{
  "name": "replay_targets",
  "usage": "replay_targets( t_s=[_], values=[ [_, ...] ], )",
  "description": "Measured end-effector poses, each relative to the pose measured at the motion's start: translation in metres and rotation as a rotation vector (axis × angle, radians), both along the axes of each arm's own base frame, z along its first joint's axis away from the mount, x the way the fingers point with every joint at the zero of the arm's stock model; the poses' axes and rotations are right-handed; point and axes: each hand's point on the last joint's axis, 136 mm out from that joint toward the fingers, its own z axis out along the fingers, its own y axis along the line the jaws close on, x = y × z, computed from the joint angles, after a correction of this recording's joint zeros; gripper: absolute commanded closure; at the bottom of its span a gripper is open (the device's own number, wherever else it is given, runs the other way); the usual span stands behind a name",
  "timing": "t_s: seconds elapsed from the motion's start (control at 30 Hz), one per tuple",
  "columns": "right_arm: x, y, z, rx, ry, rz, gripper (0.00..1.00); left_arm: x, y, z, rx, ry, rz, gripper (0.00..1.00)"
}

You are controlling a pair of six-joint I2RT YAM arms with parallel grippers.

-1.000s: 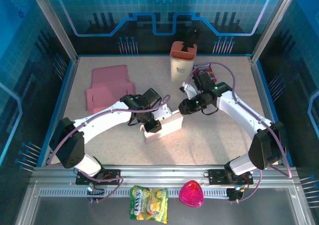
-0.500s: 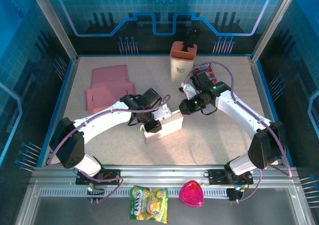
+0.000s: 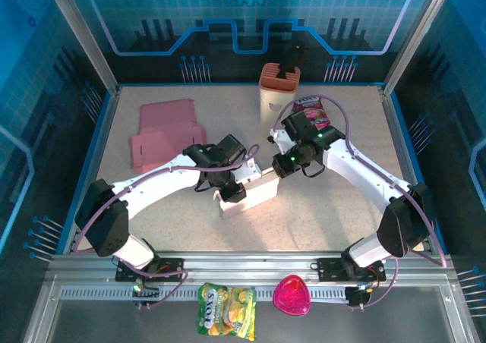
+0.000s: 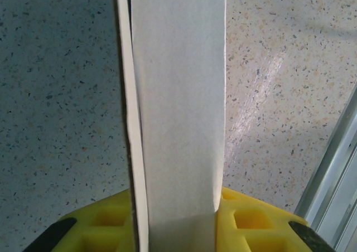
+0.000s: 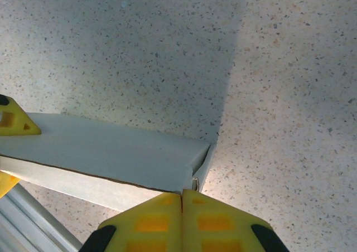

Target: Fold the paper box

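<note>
The paper box [image 3: 257,193] lay on the counter [image 3: 319,221], a little nearer the arm bases than the tall cup [image 3: 275,104]. The left claw [image 4: 178,228] gripped it across its narrow width, at the end farther from the cup. The right claw [image 5: 182,207] was closed, its fingers pressed together, and sat at the box's corner nearer the cup.

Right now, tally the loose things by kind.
Snack bags: 2 (yellow-green crinkly bag, dark red packet)
White paper box: 1
Pink flat cardboard pile: 1
Glossy pink heart: 1
Orange-rimmed cream cup: 1
Total: 6
</note>
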Motion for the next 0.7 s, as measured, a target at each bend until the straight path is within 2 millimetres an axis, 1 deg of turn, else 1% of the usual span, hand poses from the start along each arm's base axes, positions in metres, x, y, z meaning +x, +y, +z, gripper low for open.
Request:
replay_targets(
  t_s=[0.3, 0.43, 0.7],
  values=[
    [-0.0035, -0.002, 0.0009, -0.051, -0.072, -0.025, 1.0, 0.0026, -0.0004, 0.0004, -0.002, -0.002, 0.027, 0.74],
    [-0.0064, -0.005, 0.001, -0.05, -0.101, -0.054, 1.0, 0.0038, -0.0014, 0.0009, -0.006, -0.007, 0.027, 0.74],
    [-0.005, -0.0022, 0.0007, -0.037, -0.117, -0.101, 1.0, 0.0054, -0.0003, 0.0006, -0.001, -0.012, 0.038, 0.75]
  ],
)
